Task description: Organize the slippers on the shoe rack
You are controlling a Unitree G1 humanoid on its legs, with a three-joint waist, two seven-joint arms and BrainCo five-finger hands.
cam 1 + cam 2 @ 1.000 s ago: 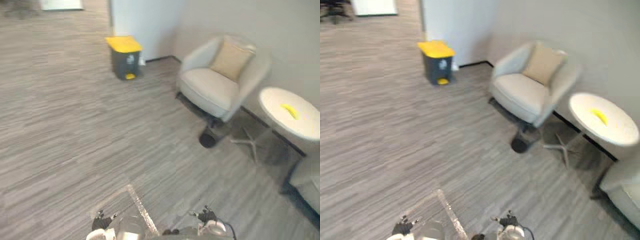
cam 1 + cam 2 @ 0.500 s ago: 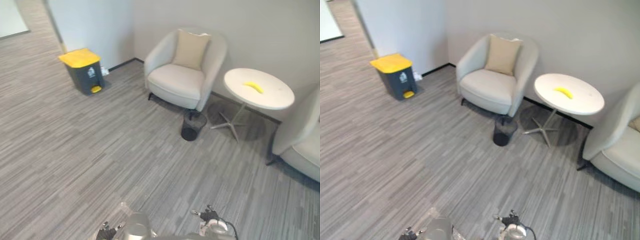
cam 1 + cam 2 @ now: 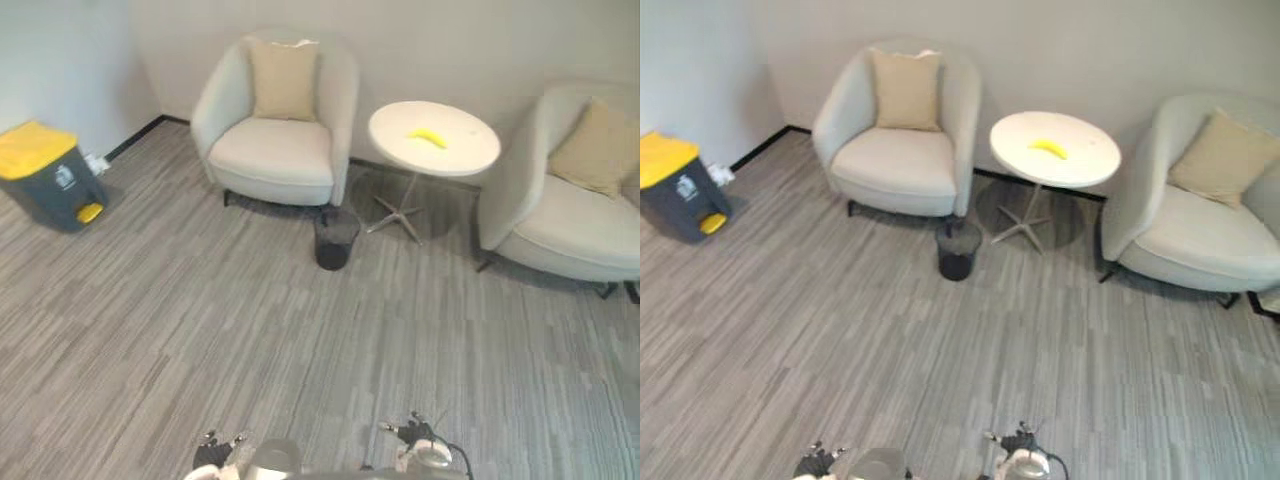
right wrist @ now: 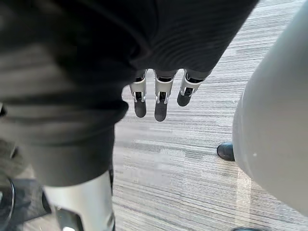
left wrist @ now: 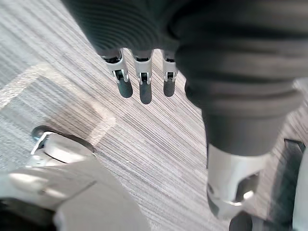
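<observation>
Your left hand (image 5: 143, 81) and right hand (image 4: 161, 97) hang loose, empty. Slippers are probably light and floppy, so pinch the upper.

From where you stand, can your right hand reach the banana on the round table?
Probably not yet. The banana lies on the round table far across the floor, while the right hand hangs open, pointing down at the floor. The robot would have to walk closer first.

I see the right armchair (image 3: 560, 220) and the yellow-lidded bin (image 3: 40, 175) each cut by a frame edge. The yellow thing (image 3: 428, 137) on the round worktop (image 3: 468, 152) is a banana. Ribbed covers hide the palms of the left hand (image 5: 144, 79) and right hand (image 4: 161, 94).
</observation>
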